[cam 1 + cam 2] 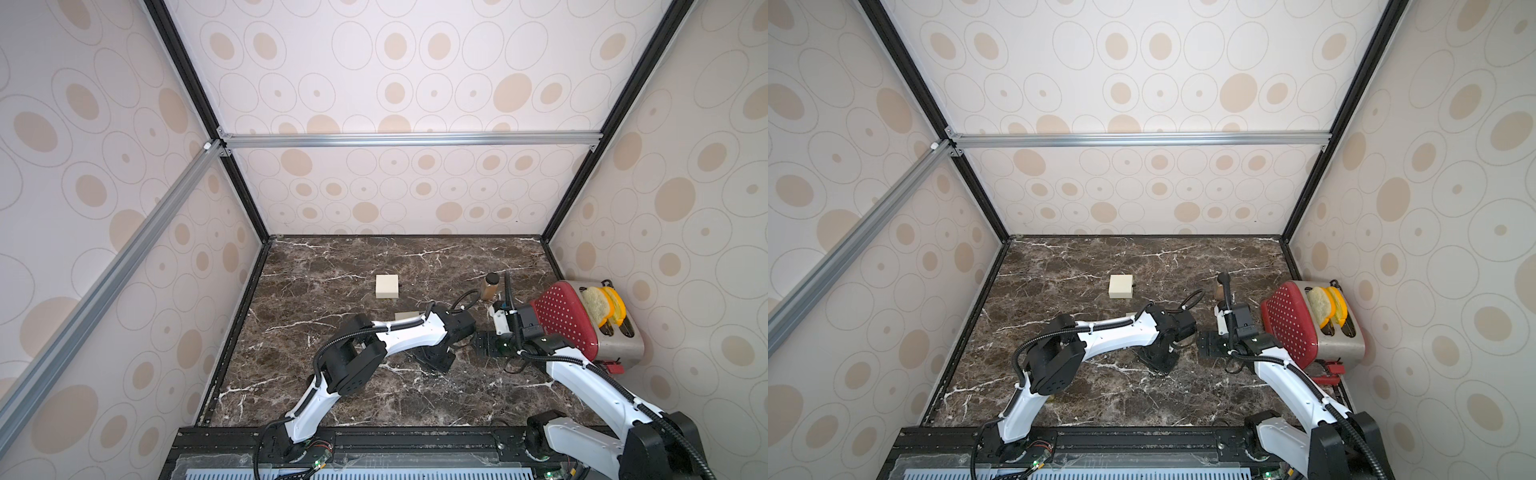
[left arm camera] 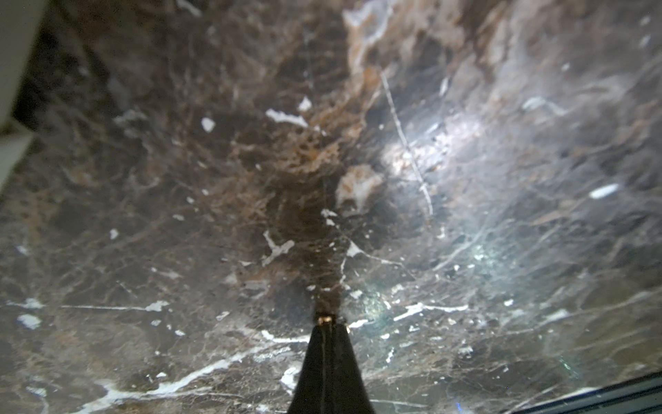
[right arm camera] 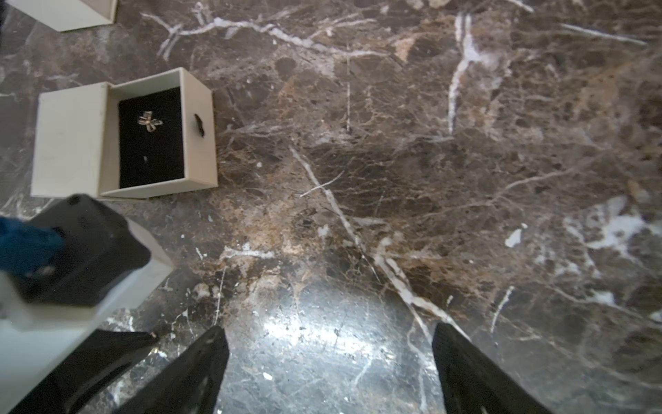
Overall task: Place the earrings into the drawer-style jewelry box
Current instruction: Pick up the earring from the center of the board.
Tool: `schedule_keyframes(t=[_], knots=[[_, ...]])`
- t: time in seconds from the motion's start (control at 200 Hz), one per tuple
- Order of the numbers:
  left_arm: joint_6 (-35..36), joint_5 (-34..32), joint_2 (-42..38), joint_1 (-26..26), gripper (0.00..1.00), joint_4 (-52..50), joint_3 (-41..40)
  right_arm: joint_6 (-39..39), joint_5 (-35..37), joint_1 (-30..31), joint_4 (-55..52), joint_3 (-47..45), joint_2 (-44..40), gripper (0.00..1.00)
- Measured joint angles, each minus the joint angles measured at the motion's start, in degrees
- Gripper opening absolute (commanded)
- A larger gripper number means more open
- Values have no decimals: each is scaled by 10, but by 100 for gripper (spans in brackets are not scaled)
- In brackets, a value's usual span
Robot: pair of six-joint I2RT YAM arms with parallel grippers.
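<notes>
Right wrist: L fingers (image 2: 327,353) pinch earring (image 2: 325,318); R fingers (image 3: 209,358) wide, well clear of open drawer (image 3: 198,107) edge.

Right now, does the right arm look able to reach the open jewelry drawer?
Probably yes. The drawer stands pulled out and uncovered, and the right gripper hangs open over marble nearby. The left arm, close beside it, may crowd the approach.

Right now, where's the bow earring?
Right wrist view: the bow earring lies on the black lining inside the pulled-out drawer, near the middle of the tabletop, close beside the left arm.
</notes>
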Motion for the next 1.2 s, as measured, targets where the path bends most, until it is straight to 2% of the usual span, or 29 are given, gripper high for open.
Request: schedule_keyframes(t=[0.07, 0.165, 0.265, 0.361, 0.491, 0.611, 0.801, 0.986, 1.016, 1.122, 1.197], knots=[[-15, 38, -20, 25, 0, 22, -21, -16, -24, 5, 33, 0, -1, 88], [-54, 106, -66, 86, 0, 67, -60, -48, -41, 37, 120, -17, -14, 88], [-123, 193, -121, 160, 0, 157, -109, -91, -68, 88, 268, -75, -31, 85], [-196, 266, -151, 221, 0, 246, -148, -133, -102, 101, 399, -129, -14, 84], [-285, 350, -155, 251, 0, 349, -188, -183, -151, 102, 509, -137, 52, 78], [-342, 416, -155, 264, 0, 410, -216, -207, -192, 103, 638, -138, 134, 68], [-371, 492, -155, 291, 0, 458, -220, -211, -241, 102, 828, -139, 254, 68], [-335, 539, -155, 317, 0, 445, -220, -195, -276, 87, 945, -139, 296, 65], [-330, 544, -155, 320, 0, 442, -220, -192, -280, 86, 954, -138, 297, 62], [-317, 557, -155, 323, 0, 439, -220, -181, -289, 84, 978, -128, 303, 41], [-312, 563, -155, 324, 0, 440, -220, -169, -295, 84, 987, -119, 309, 39]])
